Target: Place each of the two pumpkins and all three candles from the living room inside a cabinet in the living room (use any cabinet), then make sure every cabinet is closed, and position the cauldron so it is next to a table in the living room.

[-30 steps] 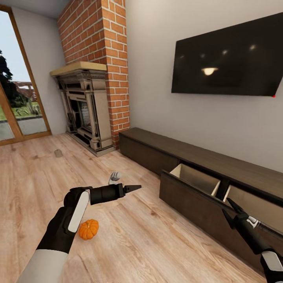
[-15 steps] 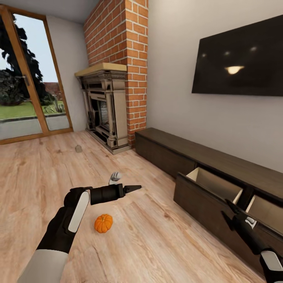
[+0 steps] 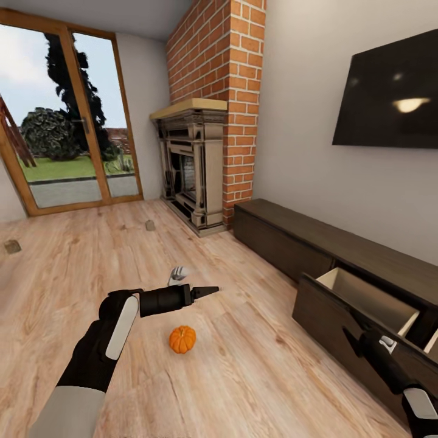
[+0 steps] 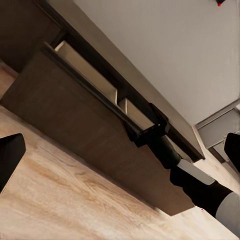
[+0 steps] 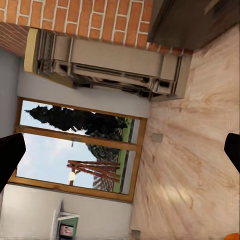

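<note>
One orange pumpkin (image 3: pixel 182 339) lies on the wood floor just below and in front of my left gripper (image 3: pixel 208 291), which hovers above it, open and holding nothing. Two small tan candles stand on the floor farther off, one (image 3: pixel 149 225) near the fireplace and another (image 3: pixel 12 246) at the far left. The long dark cabinet (image 3: pixel 277 234) runs along the right wall with one drawer (image 3: pixel 365 299) pulled out, its pale inside bare. My right gripper (image 3: pixel 353 337) hangs open in front of that drawer front. The left wrist view looks at the open drawer (image 4: pixel 87 75) and the right gripper (image 4: pixel 146 134).
A brick chimney with an ornate fireplace (image 3: pixel 193 173) stands in the corner. Beside it is a glass patio door (image 3: pixel 67 146), and a dark TV (image 3: pixel 389 94) hangs over the cabinet. Open wood floor (image 3: pixel 243 371) stretches between me and the cabinet.
The whole view has swung left, so pumpkin, fireplace and cabinet slid right in the picture and a second candle came into view. Both arms hold the same pose.
</note>
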